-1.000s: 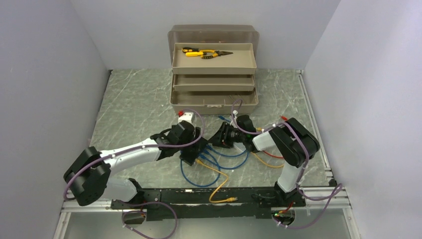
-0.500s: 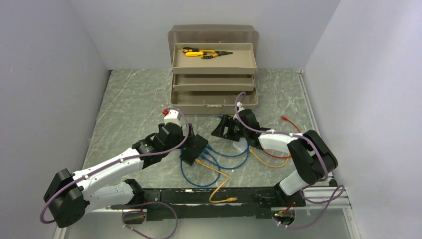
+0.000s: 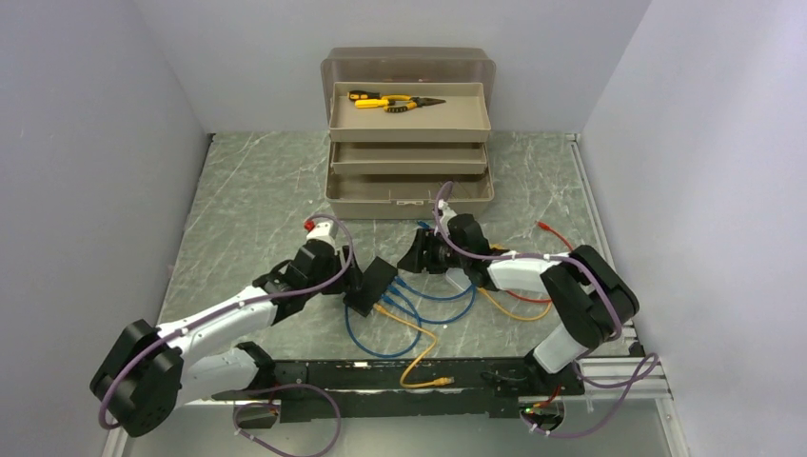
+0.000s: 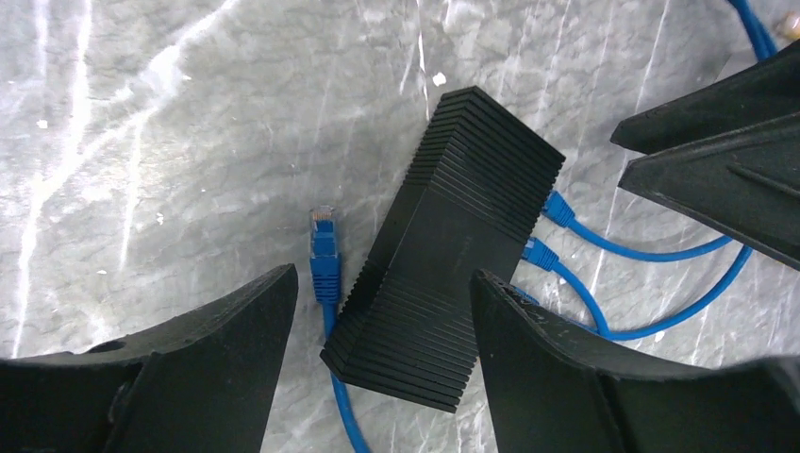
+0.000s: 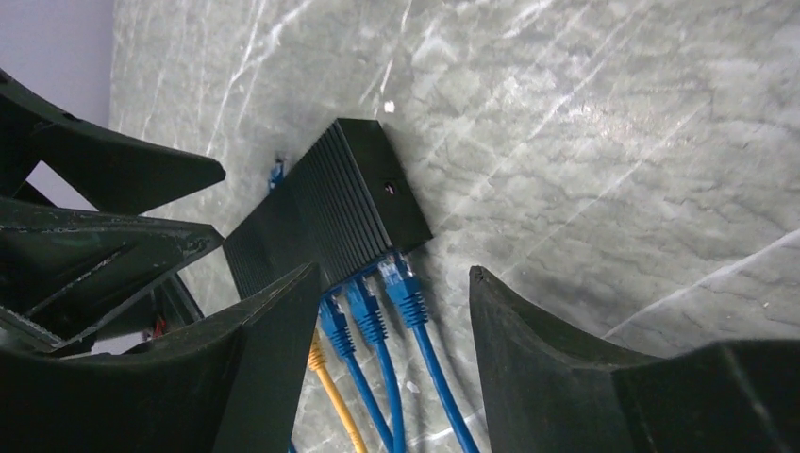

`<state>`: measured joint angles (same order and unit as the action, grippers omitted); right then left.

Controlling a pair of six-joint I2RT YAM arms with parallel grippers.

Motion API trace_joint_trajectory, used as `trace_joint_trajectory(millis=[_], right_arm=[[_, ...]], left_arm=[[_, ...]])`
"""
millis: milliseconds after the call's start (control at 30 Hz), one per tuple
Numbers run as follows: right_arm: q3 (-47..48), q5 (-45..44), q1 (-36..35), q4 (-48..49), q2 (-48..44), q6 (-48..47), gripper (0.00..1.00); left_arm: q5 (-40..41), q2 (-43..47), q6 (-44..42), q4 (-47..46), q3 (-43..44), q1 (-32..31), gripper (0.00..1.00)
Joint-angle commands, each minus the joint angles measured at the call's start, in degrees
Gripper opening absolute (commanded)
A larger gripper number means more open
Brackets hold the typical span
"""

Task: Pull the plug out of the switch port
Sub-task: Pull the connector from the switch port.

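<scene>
The switch (image 3: 372, 284) is a ribbed black box lying flat on the table. It also shows in the left wrist view (image 4: 453, 255) and in the right wrist view (image 5: 330, 212). Three blue plugs (image 5: 404, 283) and a yellow plug (image 5: 316, 354) sit in its sockets. My left gripper (image 4: 385, 276) is open, with its jaws on either side of the switch's near end, apart from it. My right gripper (image 5: 391, 274) is open just above the plugged blue plugs. A loose blue plug (image 4: 324, 255) lies beside the switch.
An open tan toolbox (image 3: 409, 186) with yellow-handled pliers (image 3: 395, 101) stands at the back. Blue cable loops (image 3: 381, 343), a yellow cable (image 3: 419, 357) and orange and red cables (image 3: 519, 305) lie in front and to the right. A black rail (image 3: 381, 373) runs along the near edge.
My left gripper has moved slightly to the left, still over the switch's near end. My right arm has shifted and its gripper has risen slightly and turned.
</scene>
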<state>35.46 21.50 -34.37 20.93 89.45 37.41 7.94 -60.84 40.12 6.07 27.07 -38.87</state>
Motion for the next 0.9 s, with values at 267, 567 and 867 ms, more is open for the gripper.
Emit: trace_joint_trajectory(millis=[267,567,867], right_arm=[[-3.77,5.99,1.76,14.91,7.31,5.18,0.55],[-5.21,9.7,2.3,20.18,10.28,7.75,0.44],[-5.63,9.93,0.69,21.2,11.18,11.07,0.37]], left_arm=[[-5.72,-7.46,-1.52,-5.38,3.17,0.29,0.65],[-5.71,-11.7,-1.27,-5.63,3.87,0.31,0.58],[-4.44,-15.31,-0.61,-5.43,4.11,0.32,0.51]])
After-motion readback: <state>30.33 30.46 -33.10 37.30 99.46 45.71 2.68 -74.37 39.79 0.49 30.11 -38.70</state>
